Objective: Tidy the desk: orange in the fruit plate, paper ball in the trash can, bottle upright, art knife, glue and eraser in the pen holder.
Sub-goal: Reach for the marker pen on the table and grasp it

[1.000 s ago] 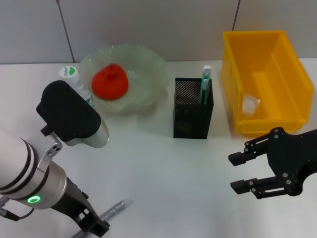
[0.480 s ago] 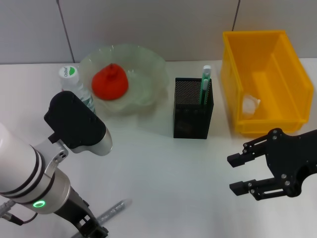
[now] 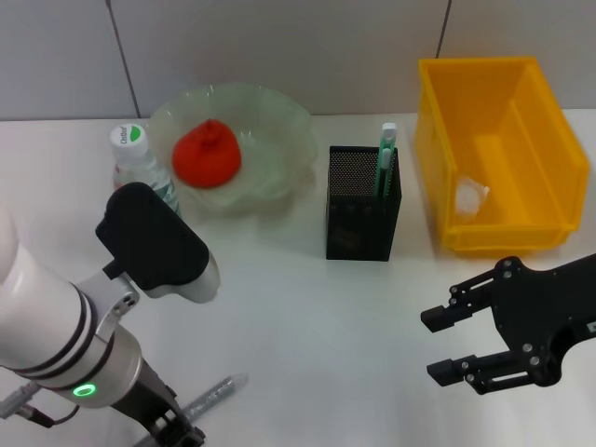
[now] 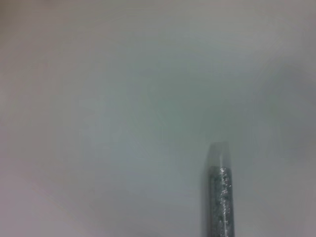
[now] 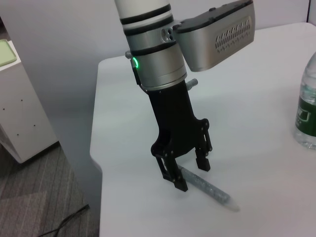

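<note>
The left gripper [image 5: 192, 174] is down at the near left corner of the desk [image 3: 307, 317], its two fingers spread apart and straddling the glittery grey glue [image 5: 206, 186], which lies flat on the surface; the fingertips sit just beside the stick on either side, and I cannot tell if they touch it; from the left wrist only the capped end of the stick shows. The right gripper [image 3: 445, 345] hovers over the near right part of the desk, jaws wide apart and holding nothing. Toward the far left edge the bottle [image 3: 140, 168] stands upright, just beside the fruit plate [image 3: 279, 121], and the orange [image 3: 207, 154] rests in that plate. The black mesh pen holder [image 3: 361, 216] stands mid-desk nearer the far edge, with a green-and-white art knife [image 3: 385, 158] sticking up from it. At the far right corner sits the yellow trash can [image 3: 521, 88]; the paper ball [image 3: 470, 197] lies on its floor.
</note>
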You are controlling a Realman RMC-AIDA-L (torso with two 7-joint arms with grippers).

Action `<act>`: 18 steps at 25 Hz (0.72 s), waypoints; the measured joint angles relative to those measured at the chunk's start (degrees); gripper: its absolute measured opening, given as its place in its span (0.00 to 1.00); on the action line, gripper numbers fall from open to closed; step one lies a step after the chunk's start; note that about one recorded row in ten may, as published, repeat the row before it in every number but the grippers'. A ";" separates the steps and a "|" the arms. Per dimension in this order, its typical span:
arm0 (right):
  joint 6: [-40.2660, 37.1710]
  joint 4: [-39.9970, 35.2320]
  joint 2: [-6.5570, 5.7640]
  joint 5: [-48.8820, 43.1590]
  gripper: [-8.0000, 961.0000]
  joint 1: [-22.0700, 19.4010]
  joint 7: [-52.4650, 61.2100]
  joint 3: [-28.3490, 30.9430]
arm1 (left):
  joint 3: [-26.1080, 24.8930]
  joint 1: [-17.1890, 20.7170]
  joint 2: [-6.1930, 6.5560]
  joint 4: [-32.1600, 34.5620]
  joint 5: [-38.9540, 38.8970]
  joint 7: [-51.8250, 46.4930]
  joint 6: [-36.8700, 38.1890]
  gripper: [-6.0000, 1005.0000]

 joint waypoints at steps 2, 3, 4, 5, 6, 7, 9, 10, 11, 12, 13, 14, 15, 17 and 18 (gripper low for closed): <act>0.35 0.30 -0.04 0.00 0.55 0.00 -0.01 0.01 | 0.74 0.00 0.01 -0.09 1.18 -0.07 -0.36 0.59; 0.35 0.30 -0.04 0.00 0.55 0.00 -0.01 0.01 | 0.92 0.00 0.00 -0.12 1.48 -0.12 -0.42 0.59; 0.53 0.40 -0.05 0.00 0.55 0.00 -0.03 0.01 | 1.05 0.00 0.00 -0.14 1.72 -0.17 -0.46 0.59; 0.75 0.68 -0.09 0.00 0.55 0.01 -0.08 0.02 | 1.23 0.00 -0.02 -0.15 2.09 -0.26 -0.51 0.59; 0.75 0.68 -0.09 0.00 0.55 0.01 -0.08 0.02 | 1.23 0.00 -0.02 -0.15 2.09 -0.26 -0.51 0.59; 0.82 0.85 -0.14 0.00 0.55 0.06 -0.12 0.03 | 1.49 0.01 -0.05 -0.17 2.35 -0.35 -0.55 0.59; 0.85 0.86 -0.14 0.00 0.55 0.07 -0.12 0.03 | 1.79 0.02 -0.07 -0.19 2.49 -0.38 -0.57 0.59; 0.92 0.87 -0.14 0.00 0.55 0.07 -0.12 0.06 | 1.84 0.02 -0.08 -0.19 2.53 -0.30 -0.57 0.59; 1.07 0.88 -0.14 0.00 0.55 0.08 -0.13 0.08 | 1.84 0.02 -0.08 -0.19 2.53 -0.30 -0.57 0.59; 1.38 0.88 -0.14 0.00 0.55 0.08 -0.13 0.12 | 1.84 0.02 -0.08 -0.19 2.53 -0.30 -0.57 0.58; 1.38 0.88 -0.14 0.00 0.55 0.08 -0.13 0.12 | 1.84 0.02 -0.08 -0.19 2.53 -0.30 -0.57 0.58; 1.47 0.91 -0.14 -0.01 0.55 0.08 -0.14 0.13 | 2.06 -0.04 -0.05 -0.19 2.43 0.07 -0.48 0.57; 1.50 0.96 -0.13 -0.03 0.55 0.09 -0.14 0.13 | 2.06 -0.04 -0.05 -0.19 2.43 0.07 -0.48 0.57; 1.63 1.24 -0.12 -0.06 0.55 0.09 -0.15 0.13 | 2.69 -0.30 -0.02 -0.19 2.51 0.21 -0.18 0.55; 1.63 1.24 -0.12 -0.06 0.55 0.09 -0.15 0.13 | 2.69 -0.30 -0.02 -0.19 2.51 0.21 -0.18 0.48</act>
